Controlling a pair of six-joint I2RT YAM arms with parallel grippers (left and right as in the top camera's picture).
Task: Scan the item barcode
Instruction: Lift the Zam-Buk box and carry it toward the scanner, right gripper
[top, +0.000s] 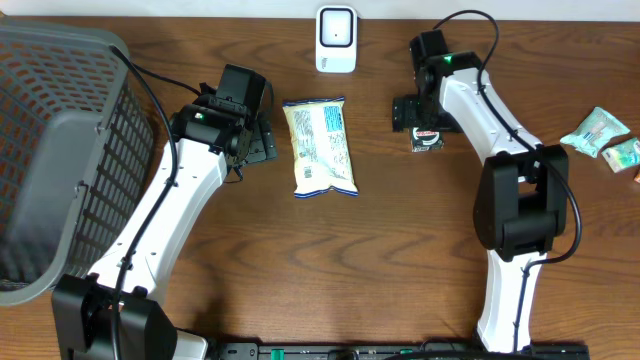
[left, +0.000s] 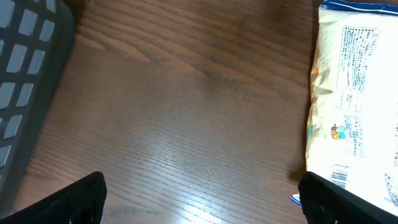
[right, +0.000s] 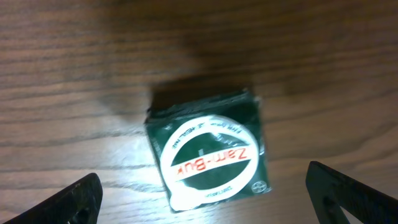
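Note:
A small dark green Zam-Buk box (right: 208, 154) lies flat on the wooden table, label up. My right gripper (right: 202, 185) stands open around it, both fingers well apart from its sides; overhead the box (top: 427, 141) shows just below that gripper (top: 418, 118). A pale yellow snack bag (top: 320, 146) lies in the middle, printed back up, with a barcode (left: 339, 176) near its lower end. My left gripper (left: 200, 186) is open over bare table just left of the bag (left: 354, 106), holding nothing. The white barcode scanner (top: 336, 40) stands at the back centre.
A large grey mesh basket (top: 60, 150) fills the left side, its wall (left: 25, 93) close to my left gripper. Two small green-and-white packets (top: 596, 130) (top: 622, 153) lie at the far right edge.

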